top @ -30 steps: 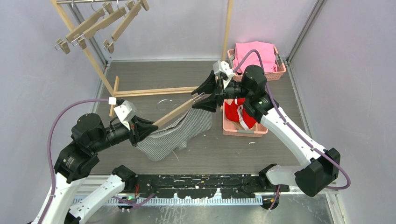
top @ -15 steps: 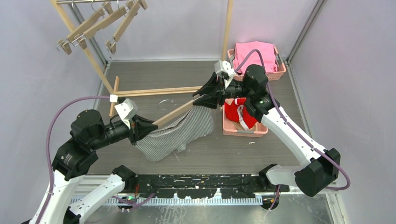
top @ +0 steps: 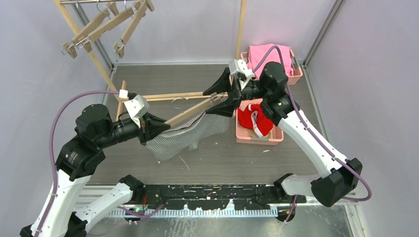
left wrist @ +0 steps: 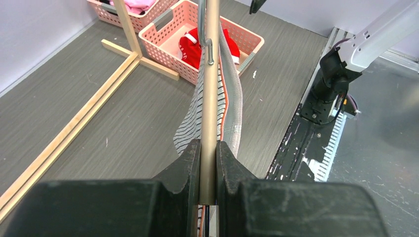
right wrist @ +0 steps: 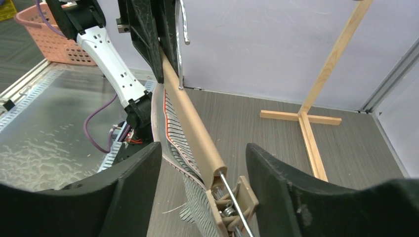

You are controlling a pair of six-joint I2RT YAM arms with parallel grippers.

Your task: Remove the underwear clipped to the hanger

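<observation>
A wooden hanger [top: 190,112] is held level above the table between both arms. My left gripper [left wrist: 208,148] is shut on the bar's [left wrist: 211,89] left end. The grey-and-white striped underwear [top: 180,139] hangs below the bar, its lower part near the table. My right gripper [right wrist: 203,148] stands open, its fingers on either side of the clip [right wrist: 232,202] at the bar's right end and apart from it. Striped cloth [right wrist: 197,197] lies against that clip; whether it is pinched I cannot tell. Red underwear [top: 252,121] lies in the near pink basket [top: 257,139].
A second pink basket [top: 292,79] with pink cloth [top: 269,57] stands at the back right. Several empty hangers [top: 99,27] hang on the wooden rack at the back left. The rack's foot bar [top: 163,96] lies on the floor under the held hanger, and an upright post [top: 240,29] rises behind it.
Both arms have carried the hanger a little up and away, lifting the striped cloth. The right jaws opened a little further.
</observation>
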